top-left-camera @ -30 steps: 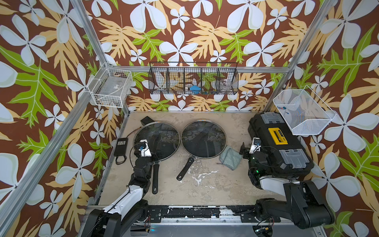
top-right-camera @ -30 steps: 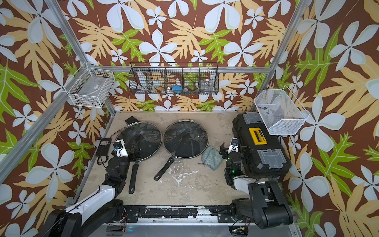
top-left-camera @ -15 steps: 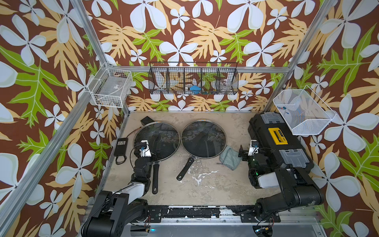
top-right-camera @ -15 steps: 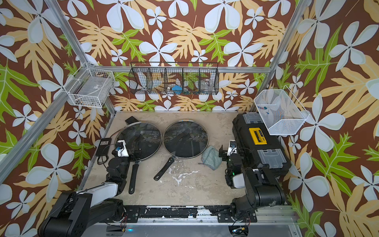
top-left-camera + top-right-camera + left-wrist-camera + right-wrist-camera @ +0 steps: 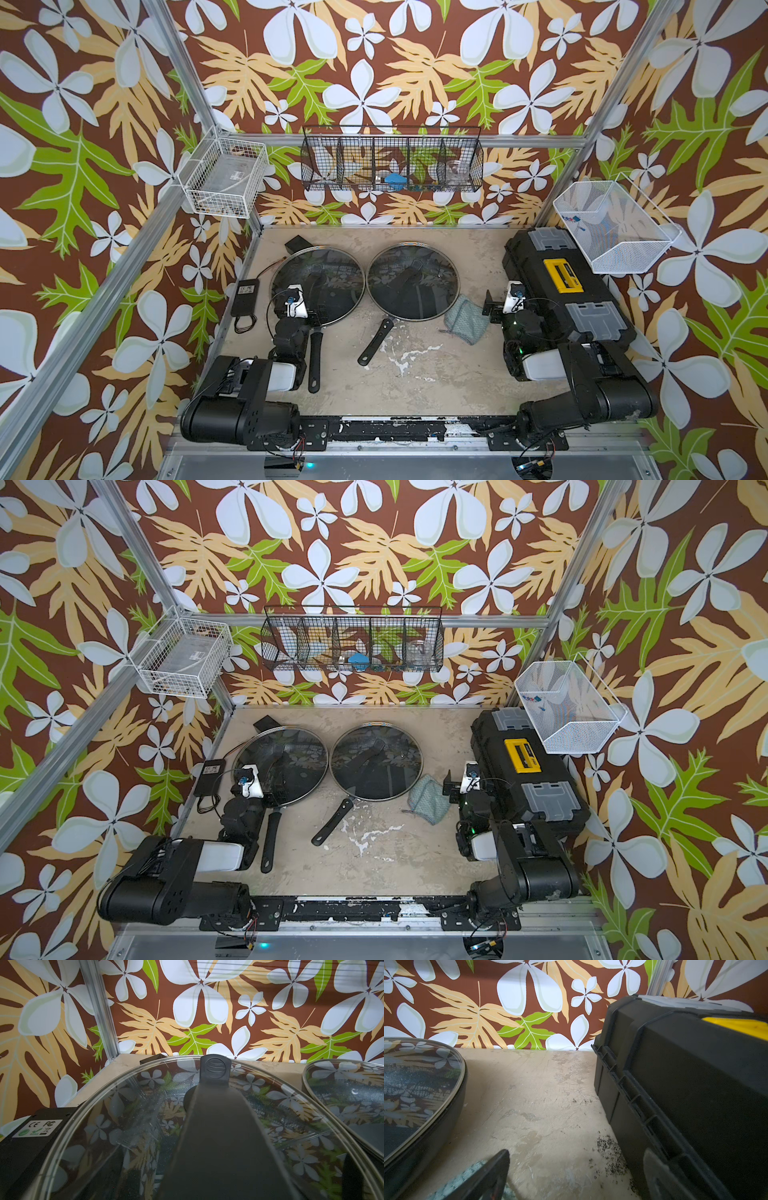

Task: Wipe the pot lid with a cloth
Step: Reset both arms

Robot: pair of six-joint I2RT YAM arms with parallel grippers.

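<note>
right gripper (image 5: 498,309), jaws wide and empty, centre right beside the cloth (image 5: 465,322): best to pinch a raised fold, then rub the lid (image 5: 413,282); left gripper (image 5: 300,316) likewise wide, empty

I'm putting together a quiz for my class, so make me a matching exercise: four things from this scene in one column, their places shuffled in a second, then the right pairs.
Things:
1. cloth
2. toolbox
3. power adapter
4. black wire basket

Places:
A. hanging on the back wall
B. at the table's left edge, beside the left lid
C. on the table, just beside the right lid's rim
D. along the table's right side

Pairs: 1-C, 2-D, 3-B, 4-A
</note>
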